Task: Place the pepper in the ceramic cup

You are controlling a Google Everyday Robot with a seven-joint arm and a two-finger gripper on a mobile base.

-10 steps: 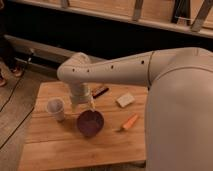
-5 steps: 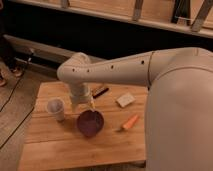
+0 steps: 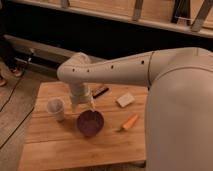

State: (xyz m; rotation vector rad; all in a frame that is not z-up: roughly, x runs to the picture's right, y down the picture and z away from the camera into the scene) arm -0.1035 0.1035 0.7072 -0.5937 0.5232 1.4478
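The pincer (image 3: 84, 105) hangs at the end of the pale arm (image 3: 115, 70), just above the back rim of the dark purple bowl (image 3: 90, 123) and between that bowl and the ceramic cup (image 3: 55, 108). Whether it is spread or pressed together cannot be told from this view, and nothing can be seen held in it. Set against the picture from half a second ago, it sits in the same spot over the bowl's rear edge, and the arm's bend over the wooden counter (image 3: 60, 145) looks unchanged. The pepper (image 3: 130, 122) has not moved either. It lies flat on the counter to the right of the bowl, apart from it, slanted with one end toward the bowl, and well apart from the cup on the far side of the bowl. The cup stands upright at the left part of the counter, just beside the bowl but not touching it, as it did before. A pale rectangular block (image 3: 125, 99) rests behind the pepper, near it and apart from it, in the same place as earlier. A slim dark object (image 3: 100, 91) lies on the counter behind the pincer, also where it was.
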